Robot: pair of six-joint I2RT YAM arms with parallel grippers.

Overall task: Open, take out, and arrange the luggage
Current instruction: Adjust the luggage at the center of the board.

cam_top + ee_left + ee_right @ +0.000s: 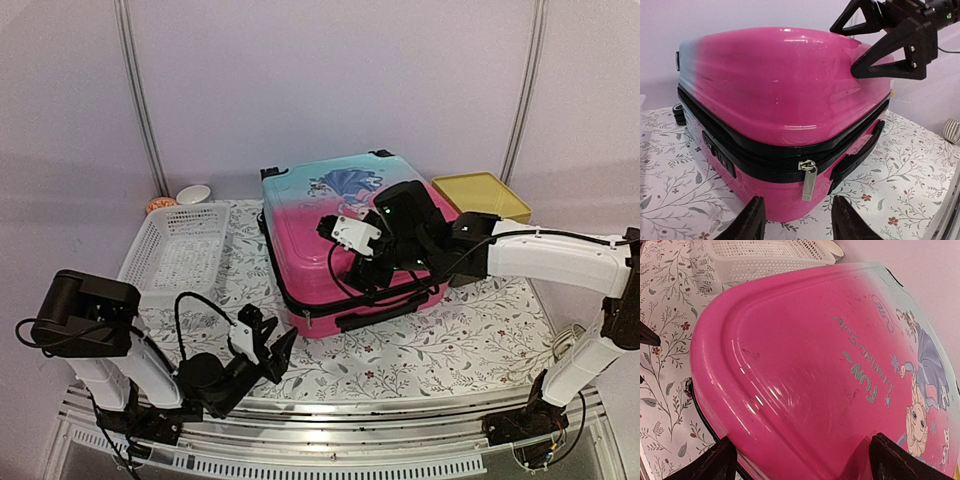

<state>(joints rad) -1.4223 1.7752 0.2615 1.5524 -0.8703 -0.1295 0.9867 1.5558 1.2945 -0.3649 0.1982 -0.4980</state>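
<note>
A table covered with a white cloth printed with small leaves and flowers fills the lower part of the top view. At its centre lies the luggage, a small hard-shell suitcase shading from turquoise at the far end to pink at the near end. It lies flat with its cartoon princess print facing up. Its black zipper band runs closed around the shell, so the case is shut.

A white perforated plastic basket stands just left of the suitcase. A flat yellow-topped box sits near the case's far right corner.

The right arm reaches in from the right, and the right gripper hangs over the pink near end of the lid. In the right wrist view its fingers stand wide apart with the glossy pink shell below them, holding nothing. Whether a fingertip touches the shell cannot be told.

The left arm is folded low at the table's near edge. The left gripper points at the suitcase's near left corner, apart from it. Its two dark fingers are partly open with nothing between them.

A black side handle lies along the pink wall right of that corner. A small white bowl sits beyond the basket. A silver zipper pull hangs from the band at the corner, straight ahead of the left gripper's gap.
</note>
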